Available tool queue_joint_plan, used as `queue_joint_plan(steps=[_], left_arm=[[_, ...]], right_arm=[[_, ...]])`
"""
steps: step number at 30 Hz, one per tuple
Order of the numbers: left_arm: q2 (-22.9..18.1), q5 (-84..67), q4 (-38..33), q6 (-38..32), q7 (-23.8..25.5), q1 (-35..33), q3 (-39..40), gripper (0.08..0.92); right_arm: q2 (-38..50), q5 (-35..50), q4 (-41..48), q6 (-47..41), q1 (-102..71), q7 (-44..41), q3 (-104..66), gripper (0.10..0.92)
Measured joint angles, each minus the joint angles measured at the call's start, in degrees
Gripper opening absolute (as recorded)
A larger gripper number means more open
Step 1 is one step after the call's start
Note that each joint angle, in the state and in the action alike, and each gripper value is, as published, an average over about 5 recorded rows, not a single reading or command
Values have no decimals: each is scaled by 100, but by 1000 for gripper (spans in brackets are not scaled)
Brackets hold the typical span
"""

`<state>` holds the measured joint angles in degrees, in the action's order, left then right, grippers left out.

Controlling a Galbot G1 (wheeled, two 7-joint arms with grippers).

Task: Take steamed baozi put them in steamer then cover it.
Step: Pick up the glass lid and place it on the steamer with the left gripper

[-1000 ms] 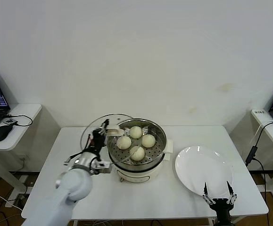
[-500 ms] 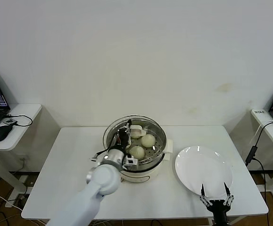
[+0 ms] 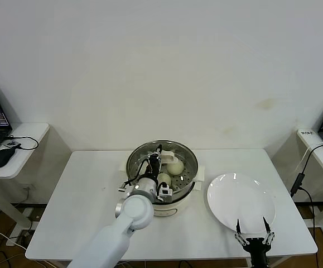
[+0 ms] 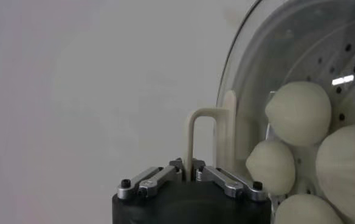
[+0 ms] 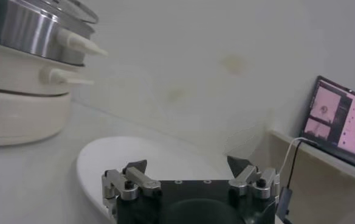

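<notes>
The steel steamer (image 3: pixel 189 170) sits on its cream-white pot base at the table's middle. Cream-white baozi (image 3: pixel 175 167) lie inside it; several show through the glass in the left wrist view (image 4: pixel 298 113). My left gripper (image 3: pixel 155 159) is shut on the cream-white handle (image 4: pixel 200 137) of the clear glass cover (image 3: pixel 136 157), holding the cover over the steamer. The cover's metal rim (image 4: pixel 238 61) lines up close to the steamer's rim. My right gripper (image 3: pixel 251 230) is open and empty at the table's front right, by the white plate.
A flat white plate (image 3: pixel 240 201) lies right of the steamer, also in the right wrist view (image 5: pixel 123 155). The steamer's side handles (image 5: pixel 74 42) stick out to the left and right. Side desks with laptops stand at both far edges.
My left gripper carried the cover rightward from the steamer's left side to over the steamer. The right gripper barely moved.
</notes>
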<state>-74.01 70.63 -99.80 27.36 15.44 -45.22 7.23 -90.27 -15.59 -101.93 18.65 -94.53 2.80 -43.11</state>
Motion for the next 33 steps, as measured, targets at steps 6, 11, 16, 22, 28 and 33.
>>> queue_joint_plan(steps=[6,11,16,22,28,33], left_arm=[[-76,73,52,-4,5,-22,-17,149],[-114,120,95,-10,7,-35,-37,149],[-131,149,168,-18,2,-50,-88,149],[-155,177,211,-44,-13,-60,-122,149],[-195,180,180,-60,-16,-95,-161,188],[-157,174,70,-68,-8,-160,-185,327]], right_arm=[[-4,-16,14,5,-6,-1,42,823],[-6,-21,13,16,-20,-8,54,823],[-6,-27,13,31,-28,-13,62,823],[-6,-38,16,43,-43,-18,76,823],[-6,-49,25,43,-33,-21,99,823],[-8,-61,46,40,-24,-21,124,823]])
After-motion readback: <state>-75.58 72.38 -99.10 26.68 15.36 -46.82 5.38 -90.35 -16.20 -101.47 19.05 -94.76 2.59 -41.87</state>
